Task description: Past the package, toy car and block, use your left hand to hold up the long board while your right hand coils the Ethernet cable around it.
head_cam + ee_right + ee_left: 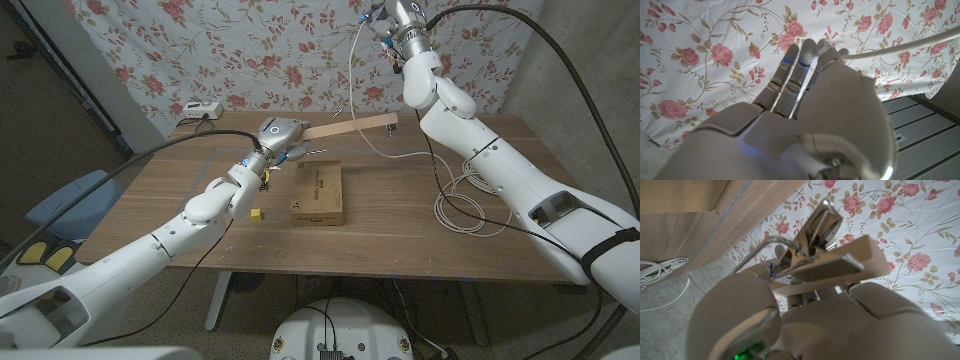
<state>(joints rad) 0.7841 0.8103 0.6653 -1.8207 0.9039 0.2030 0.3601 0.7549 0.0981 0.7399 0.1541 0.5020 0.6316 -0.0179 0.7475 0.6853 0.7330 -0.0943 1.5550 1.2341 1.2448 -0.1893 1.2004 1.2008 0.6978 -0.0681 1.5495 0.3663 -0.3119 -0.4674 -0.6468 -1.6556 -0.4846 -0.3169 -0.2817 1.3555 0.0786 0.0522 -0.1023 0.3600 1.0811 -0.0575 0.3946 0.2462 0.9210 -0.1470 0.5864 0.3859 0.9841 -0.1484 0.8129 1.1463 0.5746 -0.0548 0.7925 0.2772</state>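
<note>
While the left hand (pixel 280 135) grips one end of the single long board (pixel 350 126), a pale, flat, straight-edged strip of wood, the board juts out level above the far part of the wooden table (pixel 400 230), its free end carrying a small dark piece. From the left wrist view a clip and hook, metallic and glossy, show near the board's (pixel 850 262) squared end. One white Ethernet cable (pixel 352 70) runs thin and smooth from the raised right hand (pixel 385 25) down toward the board; more of it lies in loose round loops on the table's right side. Seen from the right wrist, the right hand (pixel 805 95) has its fingers pressed together with the cable (pixel 910 47) passing at the fingertips, apparently pinched there. On the table lie one flat rectangular cardboard package (pixel 317 193) and one small yellow block (pixel 257 213). One small white box (pixel 203 109) sits at the far left corner.
</note>
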